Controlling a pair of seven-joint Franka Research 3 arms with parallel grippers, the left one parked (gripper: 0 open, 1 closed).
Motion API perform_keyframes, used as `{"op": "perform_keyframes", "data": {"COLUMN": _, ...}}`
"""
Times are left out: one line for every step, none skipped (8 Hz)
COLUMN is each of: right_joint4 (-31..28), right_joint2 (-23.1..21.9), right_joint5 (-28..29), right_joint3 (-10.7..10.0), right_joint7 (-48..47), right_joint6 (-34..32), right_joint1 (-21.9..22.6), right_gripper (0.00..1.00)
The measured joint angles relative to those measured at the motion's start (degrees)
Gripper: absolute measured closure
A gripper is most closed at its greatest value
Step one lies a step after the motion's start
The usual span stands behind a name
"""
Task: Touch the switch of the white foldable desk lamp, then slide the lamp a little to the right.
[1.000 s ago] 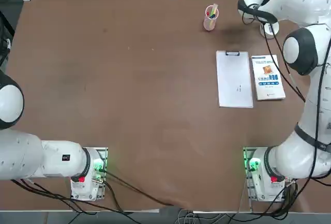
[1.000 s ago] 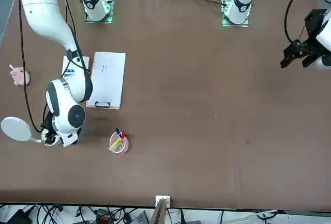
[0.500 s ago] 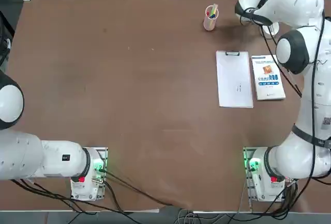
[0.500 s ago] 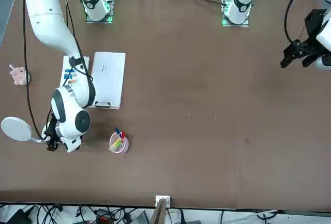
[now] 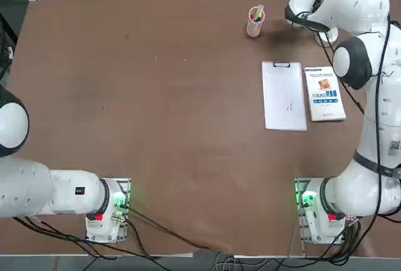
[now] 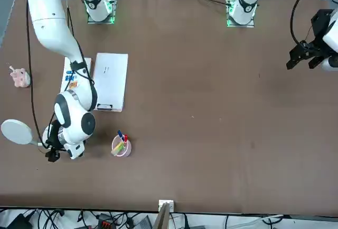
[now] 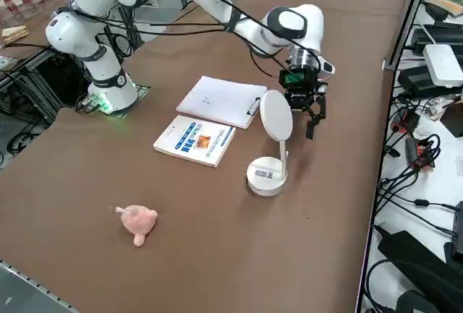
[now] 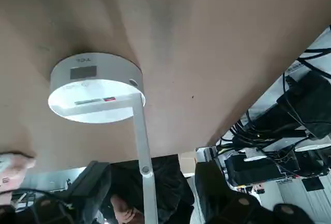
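The white foldable desk lamp stands near the table's far right corner, with its round disc base (image 7: 266, 176) on the wood and its flat oval head (image 7: 276, 116) upright above it. The front view shows the head (image 6: 16, 131); the top view shows only a sliver of the base (image 5: 330, 34) under the arm. My right gripper (image 7: 312, 116) hangs open just beyond the lamp, toward the table's far edge, with nothing held. In the right wrist view the fingers (image 8: 90, 185) stand apart, and the base (image 8: 95, 87) with its thin arm (image 8: 140, 146) lies ahead of them.
A pink pen cup (image 5: 255, 22) stands to the lamp's left. A white clipboard (image 5: 284, 96) and a booklet (image 5: 324, 93) lie nearer the arm's base. A pink plush toy (image 7: 137, 220) sits by the right edge. Cables and gear lie past the far edge (image 7: 391, 53).
My right wrist has moved farther toward the table's far edge, past the lamp's base. The lamp has stayed where it was.
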State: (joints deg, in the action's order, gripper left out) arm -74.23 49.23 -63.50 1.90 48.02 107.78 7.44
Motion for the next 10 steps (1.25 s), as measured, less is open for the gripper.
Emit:
{"op": "perform_keyframes", "data": {"right_joint4": 0.0, "right_joint2": 0.2, "right_joint5": -0.6, "right_joint3": -0.1, "right_joint7": 0.3, "right_joint6": 0.0, "right_joint1": -0.4, "right_gripper": 0.00}}
{"op": "perform_keyframes", "data": {"right_joint4": 0.0, "right_joint2": 0.5, "right_joint5": -1.6, "right_joint3": -0.3, "right_joint7": 0.7, "right_joint6": 0.2, "right_joint1": -0.9, "right_gripper": 0.00}}
{"op": "perform_keyframes", "data": {"right_joint4": 0.0, "right_joint2": 0.9, "right_joint5": -2.4, "right_joint3": -0.3, "right_joint7": 0.8, "right_joint6": 0.3, "right_joint1": -1.3, "right_gripper": 0.00}}
{"op": "perform_keyframes", "data": {"right_joint4": 0.0, "right_joint2": 1.3, "right_joint5": -2.8, "right_joint3": -0.4, "right_joint7": 1.1, "right_joint6": 0.3, "right_joint1": -1.6, "right_gripper": 0.00}}
{"op": "perform_keyframes", "data": {"right_joint4": 0.0, "right_joint2": 1.6, "right_joint5": -2.9, "right_joint3": -0.4, "right_joint7": 1.4, "right_joint6": 0.3, "right_joint1": -2.0, "right_gripper": 0.00}}
{"op": "perform_keyframes", "data": {"right_joint4": 0.0, "right_joint2": 1.8, "right_joint5": -2.9, "right_joint3": -0.4, "right_joint7": 1.7, "right_joint6": 0.3, "right_joint1": -2.4, "right_gripper": 0.02}}
{"op": "perform_keyframes", "data": {"right_joint4": 0.0, "right_joint2": 2.1, "right_joint5": -3.3, "right_joint3": -0.4, "right_joint7": 1.8, "right_joint6": 0.4, "right_joint1": -2.6, "right_gripper": 0.03}}
{"op": "perform_keyframes", "data": {"right_joint4": 0.0, "right_joint2": 2.4, "right_joint5": -3.9, "right_joint3": -0.4, "right_joint7": 1.8, "right_joint6": 0.4, "right_joint1": -2.9, "right_gripper": 0.10}}
{"op": "perform_keyframes", "data": {"right_joint4": 0.0, "right_joint2": 2.5, "right_joint5": -4.2, "right_joint3": -0.4, "right_joint7": 2.2, "right_joint6": 0.4, "right_joint1": -3.0, "right_gripper": 0.15}}
{"op": "perform_keyframes", "data": {"right_joint4": 0.0, "right_joint2": 2.7, "right_joint5": -4.3, "right_joint3": -0.4, "right_joint7": 2.5, "right_joint6": 0.4, "right_joint1": -3.2, "right_gripper": 0.35}}
